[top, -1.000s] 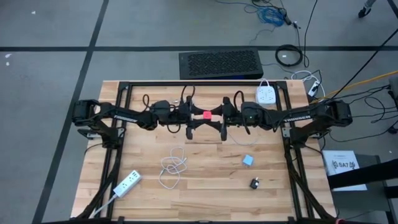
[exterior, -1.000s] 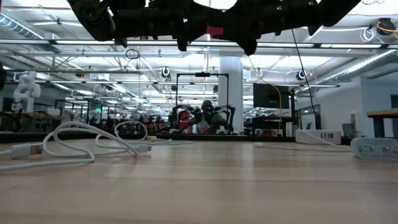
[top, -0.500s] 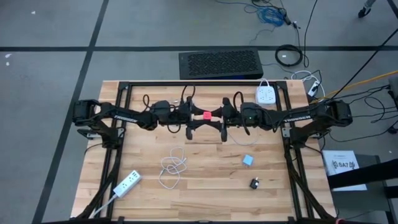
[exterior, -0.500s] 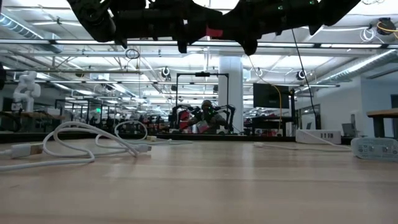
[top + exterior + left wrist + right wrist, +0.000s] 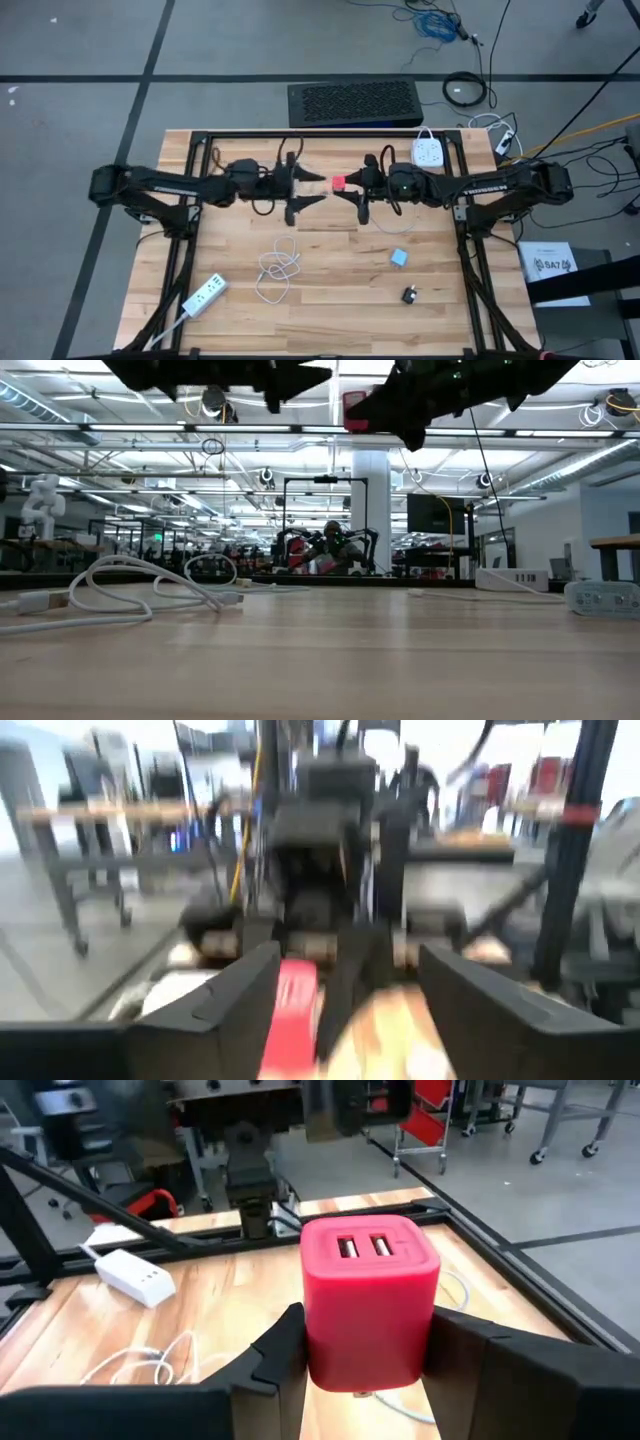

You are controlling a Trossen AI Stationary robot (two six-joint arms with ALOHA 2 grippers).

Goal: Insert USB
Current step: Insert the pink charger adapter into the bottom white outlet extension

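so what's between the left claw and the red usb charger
Nothing. In the high view an open gap of bare table separates the open left claw from the red charger held in the right claw.

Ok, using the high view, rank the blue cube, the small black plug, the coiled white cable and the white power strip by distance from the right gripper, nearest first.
From the right gripper, which holds the red charger:
1. Blue cube, on its own side.
2. Coiled white cable, toward the left arm's side; close to the cube's distance.
3. Small black plug, beyond the cube.
4. White power strip, at the far left front.

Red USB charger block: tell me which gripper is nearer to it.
Right. The right gripper is shut on the red charger block, holding it above the table. The left gripper hangs open just across from it, not touching.
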